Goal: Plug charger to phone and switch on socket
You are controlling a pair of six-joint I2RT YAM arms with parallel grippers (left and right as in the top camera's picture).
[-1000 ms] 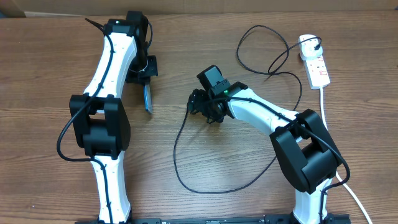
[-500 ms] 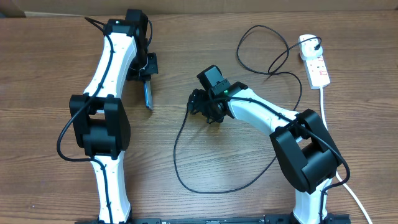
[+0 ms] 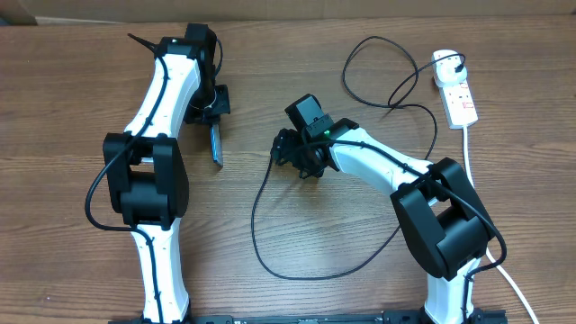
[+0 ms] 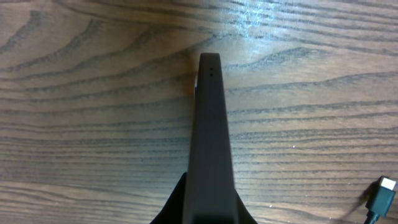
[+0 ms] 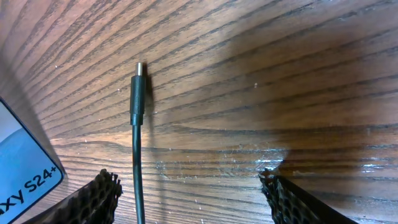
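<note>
My left gripper [image 3: 214, 110] is shut on the phone [image 3: 216, 144], which stands on edge as a thin strip pointing toward the table's middle. In the left wrist view the phone's dark edge [image 4: 208, 137] runs up from between the jaws of the left gripper [image 4: 208, 208]. The charger's connector tip [image 5: 138, 93] lies on the wood, and its cable runs down just inside the left finger [image 5: 102, 196]. My right gripper [image 5: 193, 199] is open over that cable end [image 3: 275, 155]. A corner of the phone's screen [image 5: 25, 168] shows at the left. The charger [image 3: 297, 272] loops to the socket [image 3: 457, 94].
The socket's thick white cord [image 3: 472, 171] runs down the right edge past the right arm's base [image 3: 445, 225]. The charger's upper loops [image 3: 378, 72] lie left of the socket. The connector tip [image 4: 380, 194] also shows at the lower right of the left wrist view.
The left arm has shifted slightly, and the phone in its grip has moved a little with it. The right arm and the cable have not moved.
</note>
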